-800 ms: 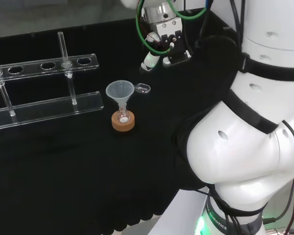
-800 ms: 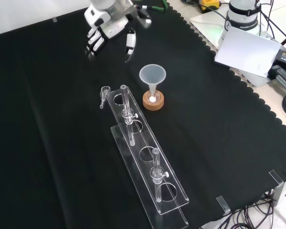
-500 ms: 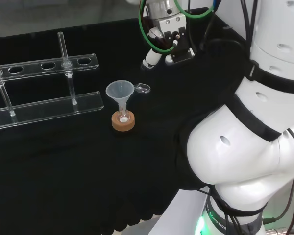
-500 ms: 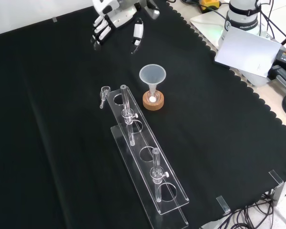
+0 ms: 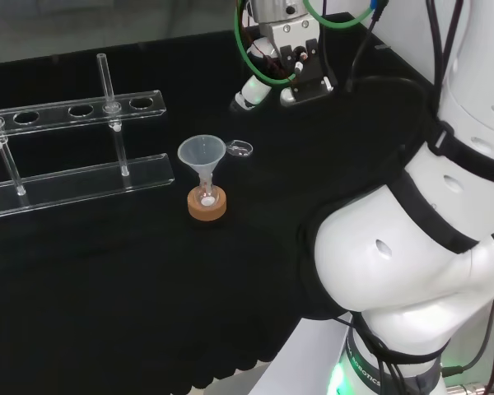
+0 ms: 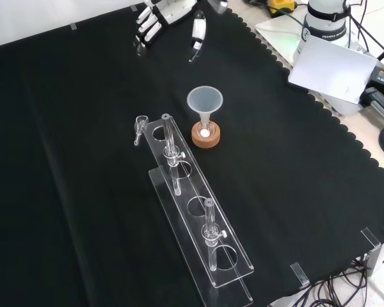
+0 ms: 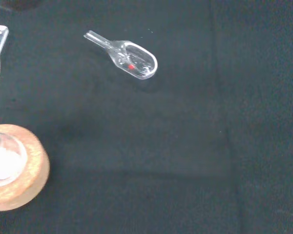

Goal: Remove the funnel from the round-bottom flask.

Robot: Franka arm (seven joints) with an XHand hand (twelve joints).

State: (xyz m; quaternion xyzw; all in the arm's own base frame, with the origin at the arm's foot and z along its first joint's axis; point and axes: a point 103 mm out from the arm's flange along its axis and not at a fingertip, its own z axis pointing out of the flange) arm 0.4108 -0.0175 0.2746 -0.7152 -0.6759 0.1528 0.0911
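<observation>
- Several straight, spread fingers (image 6: 150,24) on our hand (image 6: 169,13) held nothing, well apart from the ware
- We saw the funnel (image 6: 205,102) seated upright in the round-bottom flask (image 6: 205,131) on its cork ring (image 6: 206,136)
- We judged that a sideways pull could tip the flask onto the nearby tube rack (image 6: 198,211)

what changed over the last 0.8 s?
The hand moved up and right in the front view, farther from the funnel, fingers open, holding nothing. The funnel remains in the flask on its cork ring; rack and small scoop unmoved.
</observation>
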